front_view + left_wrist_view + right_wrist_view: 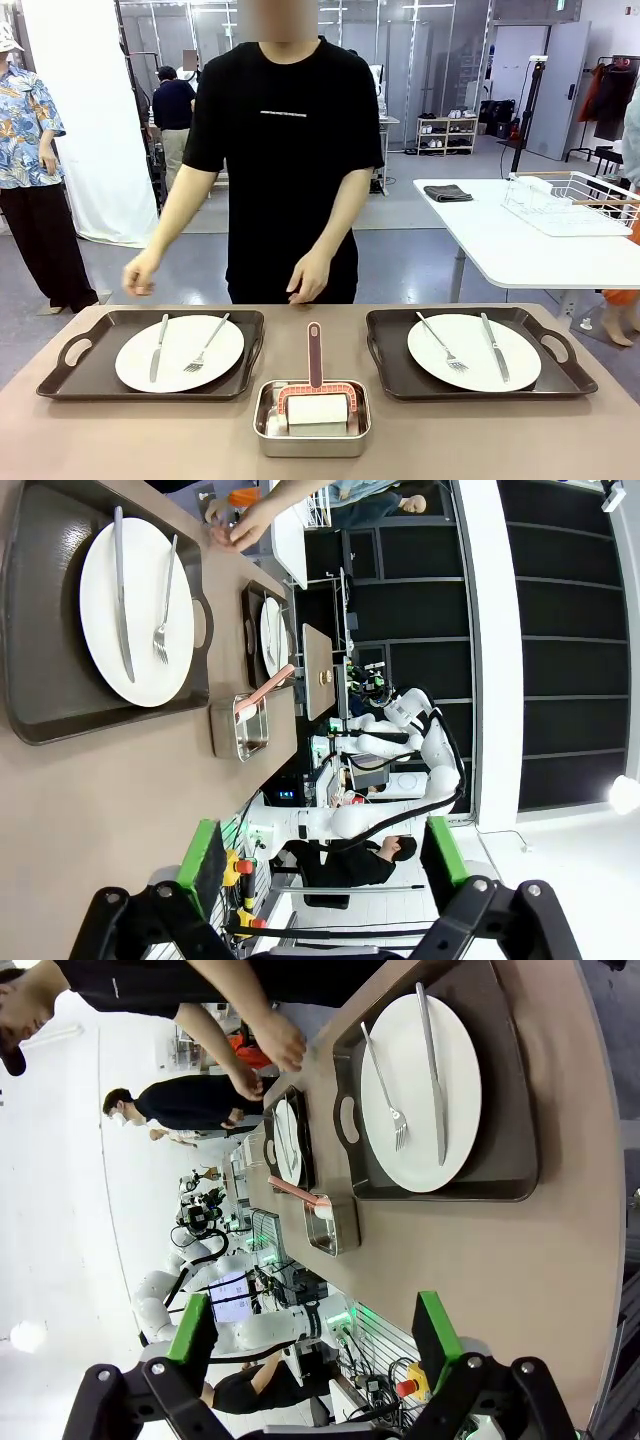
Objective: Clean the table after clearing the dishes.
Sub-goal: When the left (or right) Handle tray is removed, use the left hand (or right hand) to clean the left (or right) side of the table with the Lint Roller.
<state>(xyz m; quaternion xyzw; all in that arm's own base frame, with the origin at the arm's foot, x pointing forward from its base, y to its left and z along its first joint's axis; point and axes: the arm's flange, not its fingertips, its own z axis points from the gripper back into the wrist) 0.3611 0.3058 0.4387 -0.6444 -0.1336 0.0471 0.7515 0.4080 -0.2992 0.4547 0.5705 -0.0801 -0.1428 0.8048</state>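
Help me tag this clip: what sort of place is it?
Probably a lab hall staged for dining, not a restaurant: plates on trays, a bare floor with a shelf behind, an emergency-stop button near the table.

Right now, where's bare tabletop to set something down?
Bare taupe table along the near edge, both sides of the small steel pan, before the left dark brown tray and right dark brown tray. Crowded: centre, between trays.

Bright, even indoor light; soft shadows beside the trays (110, 325) on the table (120, 440). Front view sharp. Wrist views bend at edges (right wrist background blown out white).
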